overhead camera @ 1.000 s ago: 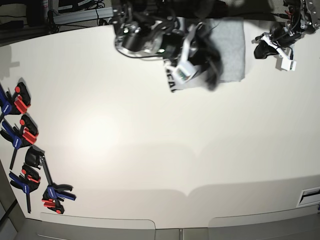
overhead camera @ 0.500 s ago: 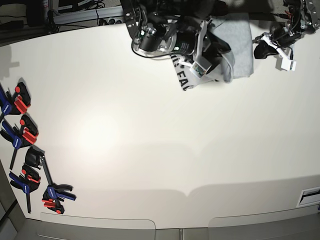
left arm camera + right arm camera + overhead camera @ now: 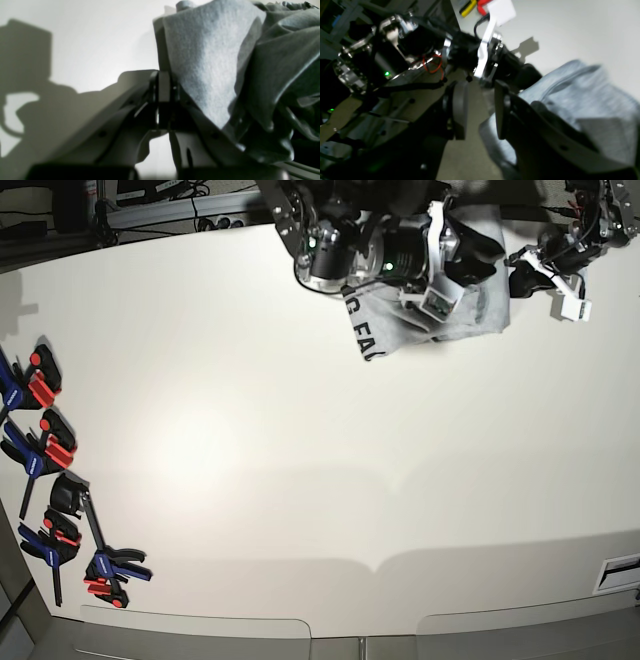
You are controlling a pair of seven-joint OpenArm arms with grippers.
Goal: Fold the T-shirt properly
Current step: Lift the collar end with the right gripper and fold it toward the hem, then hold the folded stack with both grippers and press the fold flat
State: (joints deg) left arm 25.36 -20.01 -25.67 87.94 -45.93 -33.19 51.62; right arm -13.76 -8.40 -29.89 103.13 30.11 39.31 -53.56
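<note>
T-shirt first: we see it bunched at the far edge of the white table, right of centre, under our arms. In the base view its long axis runs roughly left to right. Its left end carries black block lettering whose row runs from far to near, and its plain grey right end points toward the far right corner.

Working from near to far, the near left edge of the table holds a row of blue and red clamps, well apart from the shirt. Farther out, our right gripper hangs over the shirt with its jaws spread apart; grey cloth lies just beside and behind the right-hand jaw, and nothing sits in the gap. Our left gripper sits at the far right by the shirt's edge. Its jaws are pressed together, and a grey fold drapes just beside them, but we cannot tell whether any cloth is pinched between them.
</note>
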